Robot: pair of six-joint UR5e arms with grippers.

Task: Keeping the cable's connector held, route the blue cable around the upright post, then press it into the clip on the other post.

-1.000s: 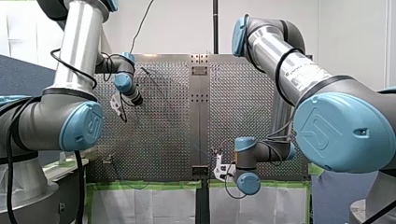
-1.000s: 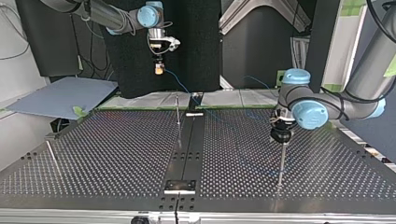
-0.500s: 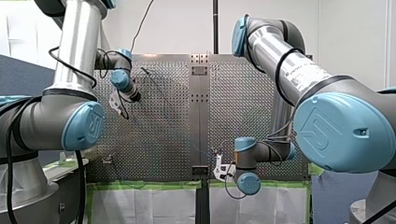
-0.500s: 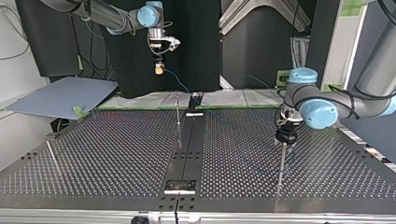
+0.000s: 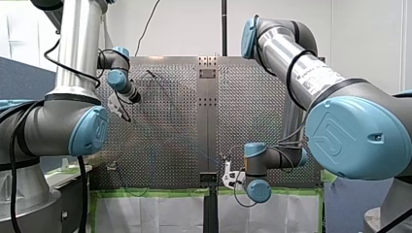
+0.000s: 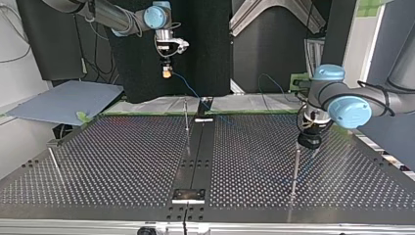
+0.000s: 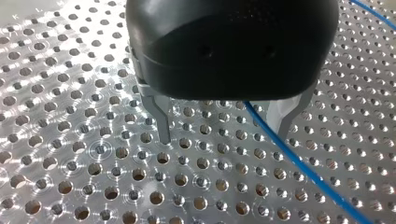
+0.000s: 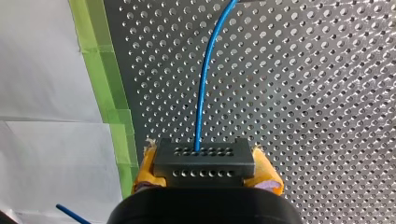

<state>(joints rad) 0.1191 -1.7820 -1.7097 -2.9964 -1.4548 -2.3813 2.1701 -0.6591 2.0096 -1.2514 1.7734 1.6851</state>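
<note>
In the right wrist view my right gripper (image 8: 204,161) is shut on the black connector (image 8: 204,167), squeezed between its yellow pads (image 8: 145,164). The blue cable (image 8: 203,93) leaves the connector and runs out over the perforated plate. In the top view that gripper (image 6: 167,73) hangs high at the back, the cable (image 6: 188,90) drooping from it. My left gripper (image 7: 224,135) is open just above the plate. The cable (image 7: 299,163) passes loosely between its metal fingers (image 7: 162,125). It hovers beside the top of a thin upright post (image 6: 295,169) at the top view's right.
A second thin post (image 6: 186,117) stands near the plate's middle rail (image 6: 195,161). A third rod (image 6: 55,164) leans at the top view's left. Green tape (image 8: 105,84) edges the plate by white paper. A grey sheet (image 6: 63,100) lies off the table at the back left.
My left gripper has slid toward the top view's right, from over the post's top to beside it. In the front view it moved left and up. My right arm stayed still.
</note>
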